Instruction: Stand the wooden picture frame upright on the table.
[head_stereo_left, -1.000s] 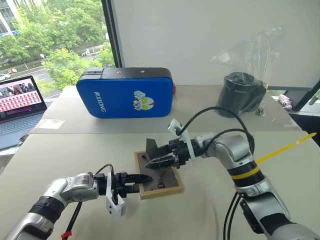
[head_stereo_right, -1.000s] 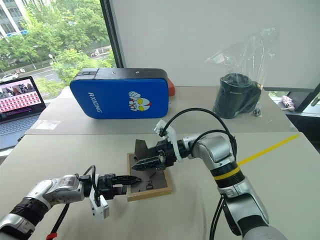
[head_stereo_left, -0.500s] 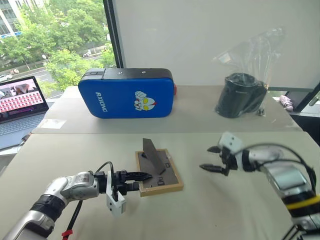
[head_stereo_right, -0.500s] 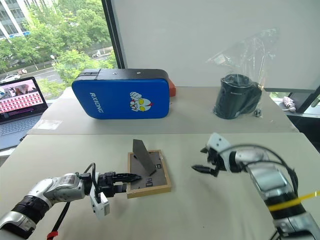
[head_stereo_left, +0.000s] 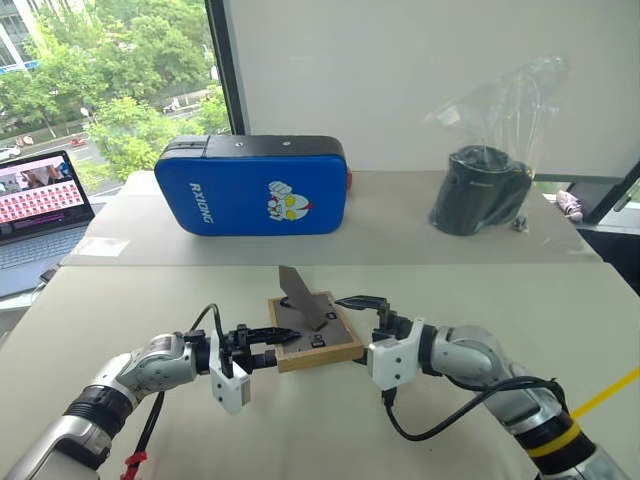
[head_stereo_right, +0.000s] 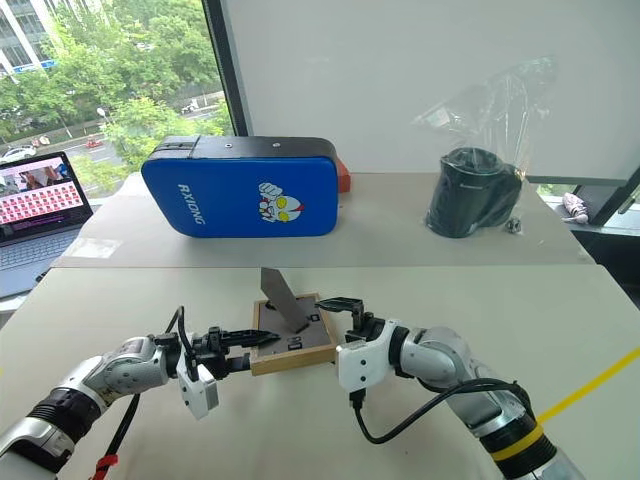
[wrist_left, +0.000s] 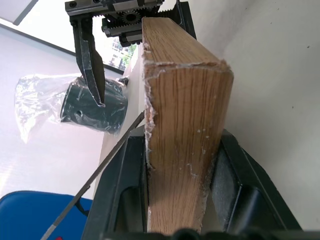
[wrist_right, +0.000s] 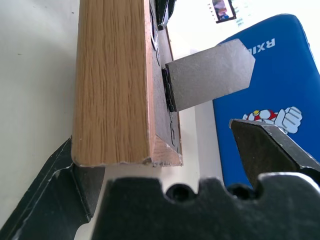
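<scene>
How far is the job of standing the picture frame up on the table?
Done: the fold-out stand is swung out from the back. In hand: the left end effector clamps the wooden picture frame at one edge, and the open right end effector straddles the opposite edge. Left: the frame is held back-up just off the table, not yet upright.

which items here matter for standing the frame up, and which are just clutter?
In play: picture frame, held back-up with its stand folded out; table; left gripper, shut on the frame's edge; right gripper, open at the opposite edge.

Clutter: blue case, laptop, bagged black roll.
</scene>
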